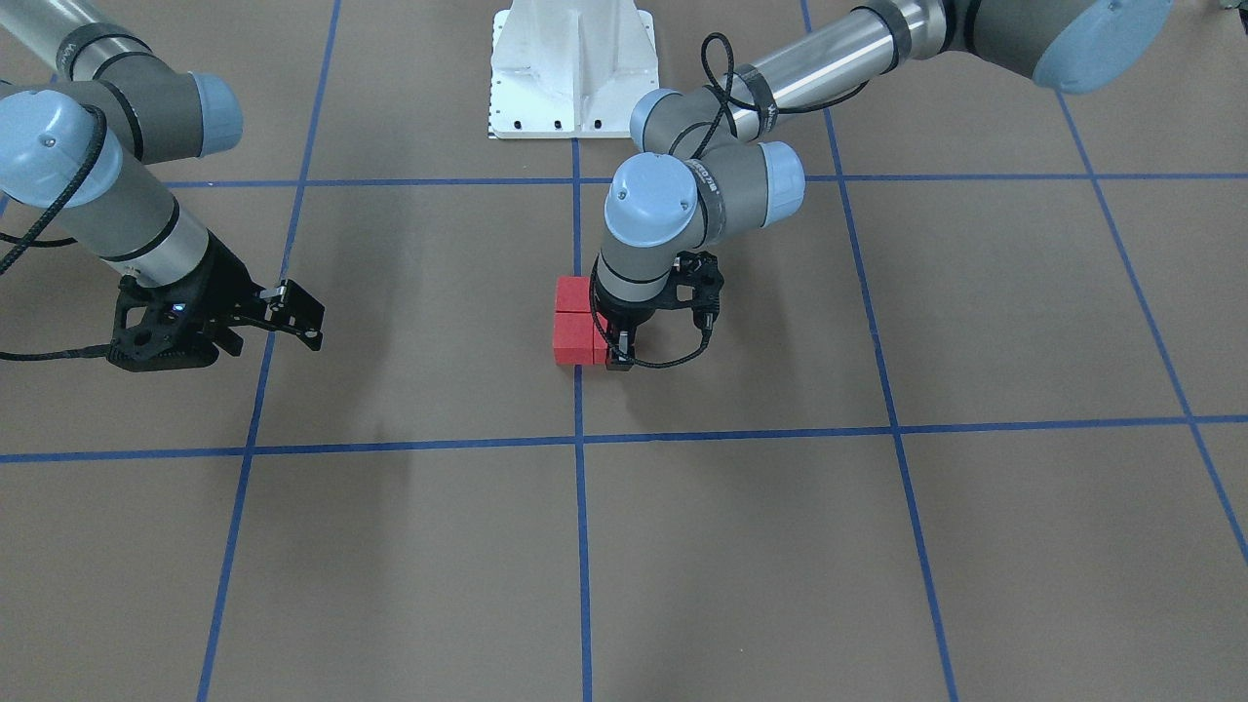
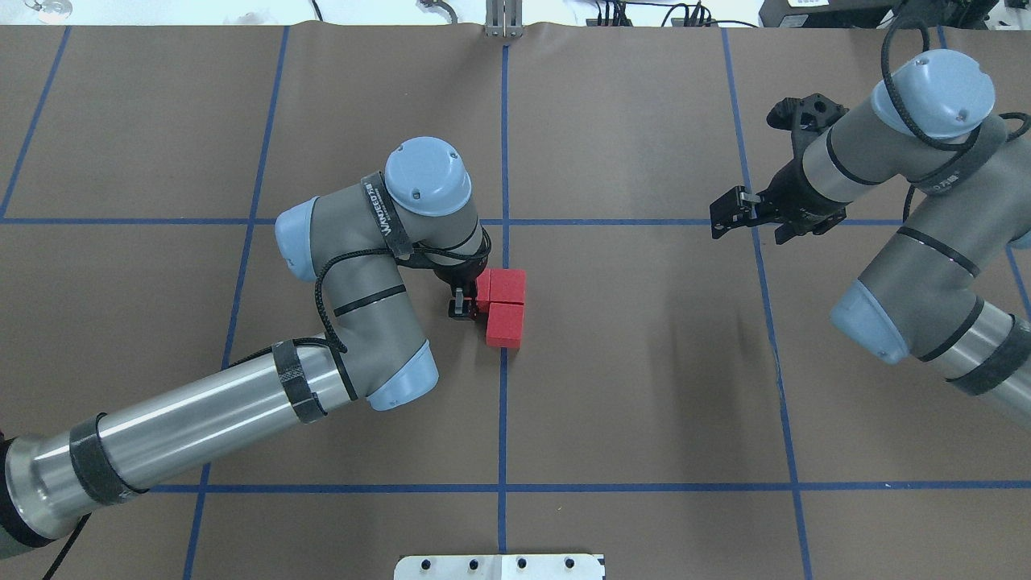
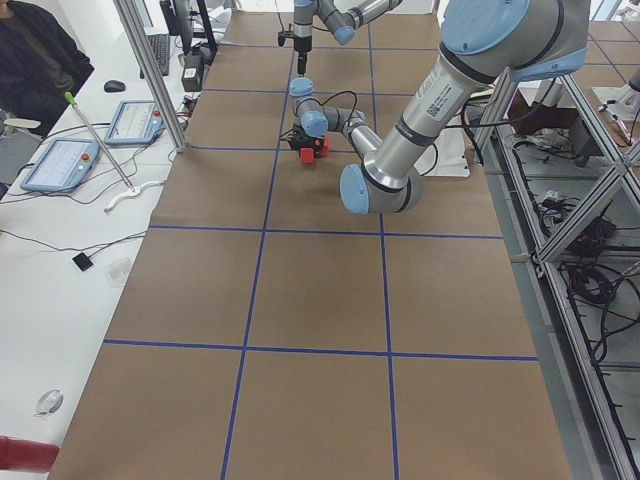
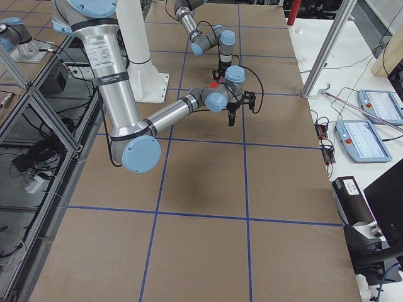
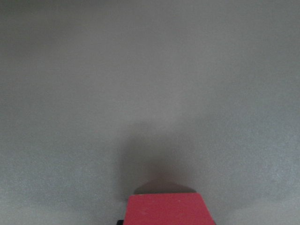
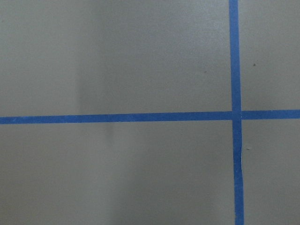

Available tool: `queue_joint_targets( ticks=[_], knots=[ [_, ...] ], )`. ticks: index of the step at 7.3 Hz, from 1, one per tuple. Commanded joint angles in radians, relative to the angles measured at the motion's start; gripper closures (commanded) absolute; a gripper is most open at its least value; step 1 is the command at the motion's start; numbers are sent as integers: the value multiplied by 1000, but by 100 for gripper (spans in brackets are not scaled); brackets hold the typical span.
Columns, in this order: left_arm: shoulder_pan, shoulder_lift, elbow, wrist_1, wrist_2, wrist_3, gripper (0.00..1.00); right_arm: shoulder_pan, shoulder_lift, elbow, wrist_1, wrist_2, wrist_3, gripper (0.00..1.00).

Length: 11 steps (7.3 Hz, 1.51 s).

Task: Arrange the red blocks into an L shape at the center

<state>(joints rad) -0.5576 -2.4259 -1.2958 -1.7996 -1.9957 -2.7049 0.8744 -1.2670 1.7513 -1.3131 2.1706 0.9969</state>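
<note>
— Nearest the lens, red block, cut off by the bottom edge of the left wrist view, only a side face showing. Handles how, at a guess?

— Probably light and stiff. Matte, so likely not slippery, and hardly fragile. Best taken by two opposite flat sides, square on and low, to avoid tipping. Easily nudged, though, so worth keeping clear of the neighbours.

— Lies where, with the others?

— At the center, on the brown surface, astride the middle blue tape line. All three red blocks touching: two in a column, the third beside one end. Reads as an L, or very nearly.

— And the left gripper?

— Down at that third one, pointing straight at the surface, jaws on either side of it. Clamped on it, with the contact covered by wrist and cable from above and from across the table.

— And the right gripper?

— Well apart, off on its own side, above bare surface near a tape crossing, carrying nothing. Jaws seen at a slant and dark on dark. Apart or together, cannot tell.

— Anything else hard to make out?

— Much of the third block, under the left wrist. Also any small gap or skew at its seam with the column. From the two table ends, only a red speck behind the arms.
</note>
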Motion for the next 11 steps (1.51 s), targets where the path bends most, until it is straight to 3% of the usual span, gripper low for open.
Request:
queue_joint_targets(
  ticks=[1,5,6,8,11],
  knots=[
    [1,1,1,-17,0,-1,0,0,0,0,0,0,0,1],
    [-7,4,-17,-6,-8,8,0,0,5,-1,0,0,0,1],
    [-16,37,-92,0,-17,10,0,0,5,-1,0,0,-1,1],
    [-51,233,-321,17,-78,119,0,20,3,-1,0,0,-6,1],
    [-96,598,-682,59,-78,462,0,133,-26,-1,-15,18,-23,1]
  ],
)
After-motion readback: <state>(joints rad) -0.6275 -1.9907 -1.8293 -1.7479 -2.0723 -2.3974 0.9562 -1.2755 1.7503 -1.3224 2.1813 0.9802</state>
